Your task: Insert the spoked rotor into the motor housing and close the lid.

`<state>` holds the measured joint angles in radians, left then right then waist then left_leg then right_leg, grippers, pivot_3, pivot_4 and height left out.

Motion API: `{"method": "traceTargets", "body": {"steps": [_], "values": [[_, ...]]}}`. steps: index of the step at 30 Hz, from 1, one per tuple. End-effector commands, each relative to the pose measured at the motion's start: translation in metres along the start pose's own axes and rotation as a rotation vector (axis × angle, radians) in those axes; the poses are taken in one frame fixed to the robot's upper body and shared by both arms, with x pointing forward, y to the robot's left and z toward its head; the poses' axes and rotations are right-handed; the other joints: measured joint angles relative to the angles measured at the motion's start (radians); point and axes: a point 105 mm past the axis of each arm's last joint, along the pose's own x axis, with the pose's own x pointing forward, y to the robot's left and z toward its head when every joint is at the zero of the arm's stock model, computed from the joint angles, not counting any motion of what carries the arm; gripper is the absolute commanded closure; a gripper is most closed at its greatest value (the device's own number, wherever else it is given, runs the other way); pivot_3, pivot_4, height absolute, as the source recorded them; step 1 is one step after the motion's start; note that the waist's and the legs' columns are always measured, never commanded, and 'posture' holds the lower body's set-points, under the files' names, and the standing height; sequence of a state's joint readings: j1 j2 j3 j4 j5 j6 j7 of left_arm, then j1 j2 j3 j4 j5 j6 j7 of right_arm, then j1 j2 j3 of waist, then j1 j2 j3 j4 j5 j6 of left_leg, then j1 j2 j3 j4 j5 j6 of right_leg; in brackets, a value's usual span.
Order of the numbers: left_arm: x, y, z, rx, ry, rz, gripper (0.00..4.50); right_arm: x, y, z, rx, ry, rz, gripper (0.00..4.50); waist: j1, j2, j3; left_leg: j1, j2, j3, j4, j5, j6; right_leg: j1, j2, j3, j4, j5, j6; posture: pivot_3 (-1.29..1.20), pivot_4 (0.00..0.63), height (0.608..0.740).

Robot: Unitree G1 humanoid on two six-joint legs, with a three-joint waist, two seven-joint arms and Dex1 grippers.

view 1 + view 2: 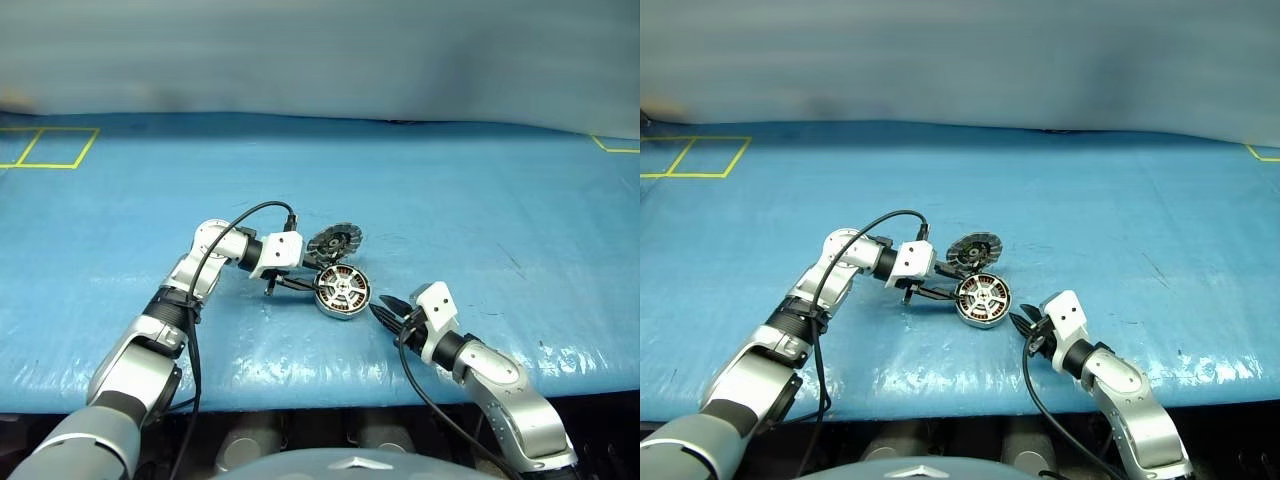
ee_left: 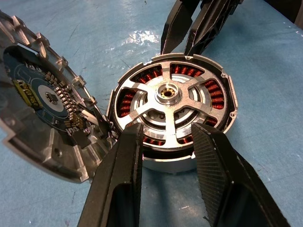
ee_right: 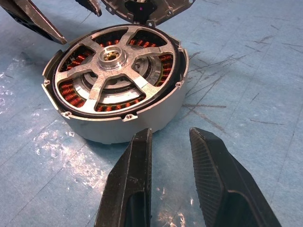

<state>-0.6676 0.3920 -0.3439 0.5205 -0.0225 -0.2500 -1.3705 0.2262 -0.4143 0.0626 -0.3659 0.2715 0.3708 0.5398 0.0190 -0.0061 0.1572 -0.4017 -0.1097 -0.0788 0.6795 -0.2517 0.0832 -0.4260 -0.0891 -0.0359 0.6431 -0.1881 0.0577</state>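
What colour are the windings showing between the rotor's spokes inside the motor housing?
Copper-red, glinting orange between the silver spokes of the spoked rotor in the motor housing. Clearest in the left wrist view.

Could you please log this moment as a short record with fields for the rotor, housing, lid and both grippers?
surface: blue table cover
spoked rotor: seated inside the housing, spokes facing up
motor housing: resting on the cover, copper windings visible between the spokes
lid: swung open, joined at the housing rim
left gripper: open, fingers apart at the housing's edge
right gripper: open, close to the housing wall, holding nothing
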Motion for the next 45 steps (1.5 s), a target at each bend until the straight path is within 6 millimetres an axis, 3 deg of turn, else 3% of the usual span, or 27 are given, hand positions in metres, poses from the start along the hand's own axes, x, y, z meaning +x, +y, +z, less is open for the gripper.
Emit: {"method": "traceTargets", "body": {"steps": [1,10,13,15,24,31,38,45], "values": [[-0.008,0.005,0.015,0.023,-0.074,0.025,2.78,0.0,0.0,0.016,-0.04,-0.059,-0.005,3.19,0.0,0.0,0.0,0.0,0.0,0.0,0.0,0.0,0.0,0.0,0.0,0.0,0.0,0.0,0.0,0.0,0.15,0.74],[-0.031,-0.011,0.007,-0.079,-0.115,0.065,2.78,0.003,-0.002,0.048,-0.089,-0.17,-0.021,3.19,-0.005,0.001,0.0,0.0,0.001,0.0,-0.001,0.0,0.0,-0.001,0.0,0.0,0.0,0.0,0.0,0.0,0.15,0.74],[-0.035,-0.016,0.003,-0.12,-0.144,0.104,2.76,0.009,0.0,0.053,-0.105,-0.176,0.011,3.76,0.0,0.001,0.0,0.0,0.0,0.0,-0.001,0.0,0.0,0.0,0.0,0.0,0.0,0.0,0.0,0.0,0.15,0.74],[-0.036,-0.018,0.002,-0.134,-0.159,0.127,2.76,0.013,0.003,0.055,-0.112,-0.177,0.031,4.42,0.001,0.001,0.0,0.0,0.0,0.0,-0.001,0.0,0.0,0.0,0.0,0.0,0.0,0.0,0.0,0.0,0.15,0.74],[-0.027,-0.031,-0.014,-0.262,-0.235,0.27,2.76,0.048,0.015,0.061,-0.157,-0.138,0.116,4.47,-0.004,0.002,0.0,0.0,0.0,0.0,-0.001,0.0,0.0,-0.001,0.0,0.001,0.0,0.0,-0.001,0.0,0.15,0.74],[-0.02,-0.036,-0.018,-0.292,-0.264,0.328,2.76,0.06,0.024,0.046,-0.168,-0.043,0.164,4.47,0.001,0.002,0.0,0.0,-0.001,0.0,-0.002,0.0,-0.001,-0.001,-0.001,0.0,0.0,0.0,-0.001,0.0,0.15,0.74],[-0.017,-0.038,-0.019,-0.296,-0.264,0.344,2.76,0.06,0.0,0.012,-0.253,0.186,-0.001,4.47,0.0,0.003,-0.005,0.002,0.0,0.0,-0.002,-0.002,-0.005,0.001,-0.001,0.0,0.0,0.0,-0.001,0.0,0.15,0.74],[-0.014,-0.039,-0.018,-0.297,-0.269,0.35,2.76,0.061,-0.003,0.021,-0.258,0.173,-0.047,4.47,0.003,0.004,-0.006,0.005,0.0,0.0,-0.002,-0.002,-0.006,0.003,-0.001,0.0,0.0,-0.001,0.0,0.0,0.15,0.74]]}}
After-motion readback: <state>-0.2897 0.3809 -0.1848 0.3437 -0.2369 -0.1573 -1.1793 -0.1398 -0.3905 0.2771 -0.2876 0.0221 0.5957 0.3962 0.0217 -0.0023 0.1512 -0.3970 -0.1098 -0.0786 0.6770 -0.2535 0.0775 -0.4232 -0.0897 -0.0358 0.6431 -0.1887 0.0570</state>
